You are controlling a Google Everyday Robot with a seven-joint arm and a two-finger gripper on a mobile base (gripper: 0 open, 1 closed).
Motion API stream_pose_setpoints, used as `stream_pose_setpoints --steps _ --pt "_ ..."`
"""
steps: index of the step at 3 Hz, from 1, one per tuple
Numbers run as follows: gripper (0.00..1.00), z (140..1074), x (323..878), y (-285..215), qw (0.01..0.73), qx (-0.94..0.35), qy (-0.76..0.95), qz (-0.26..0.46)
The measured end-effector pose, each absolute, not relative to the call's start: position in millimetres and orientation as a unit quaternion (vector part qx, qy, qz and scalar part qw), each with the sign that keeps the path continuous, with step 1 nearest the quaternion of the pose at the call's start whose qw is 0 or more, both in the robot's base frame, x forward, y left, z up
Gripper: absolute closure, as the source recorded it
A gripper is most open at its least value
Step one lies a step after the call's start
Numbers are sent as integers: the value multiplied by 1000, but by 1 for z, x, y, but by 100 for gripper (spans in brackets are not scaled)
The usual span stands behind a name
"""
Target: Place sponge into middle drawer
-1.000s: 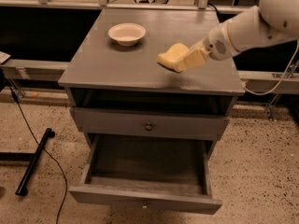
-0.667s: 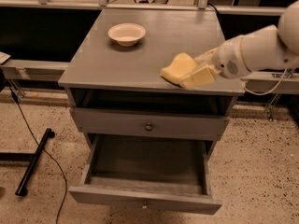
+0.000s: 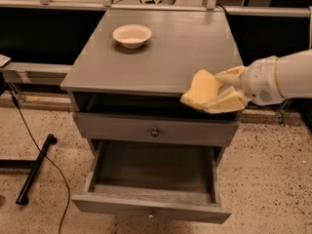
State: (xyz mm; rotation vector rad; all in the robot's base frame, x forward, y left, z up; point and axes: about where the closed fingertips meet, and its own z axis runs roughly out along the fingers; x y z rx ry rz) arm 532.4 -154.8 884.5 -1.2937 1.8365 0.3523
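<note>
Gripper [image 3: 225, 89] at front right edge of cabinet top [image 3: 170, 48], fingers pinching sponge [image 3: 200, 89]. Sponge in air, jutting left from fingers. Middle drawer [image 3: 151, 206] stands open, below and slightly left of sponge. Judgement: descent must clear closed drawer front [image 3: 122, 126].

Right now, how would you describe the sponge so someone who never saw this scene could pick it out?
Find the grey cabinet in the middle. At its front right corner, the end effector on the white arm grips the sponge. It is a pale yellow, wavy-edged block, unlike the round cream bowl at the top's back left.
</note>
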Motion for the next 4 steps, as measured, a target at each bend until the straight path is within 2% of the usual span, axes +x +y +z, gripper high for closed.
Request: stream_pose_setpoints --steps 2,4 --pt "100 808 509 -154 369 -513 750 198" --pt "100 696 460 -144 354 -525 750 193"
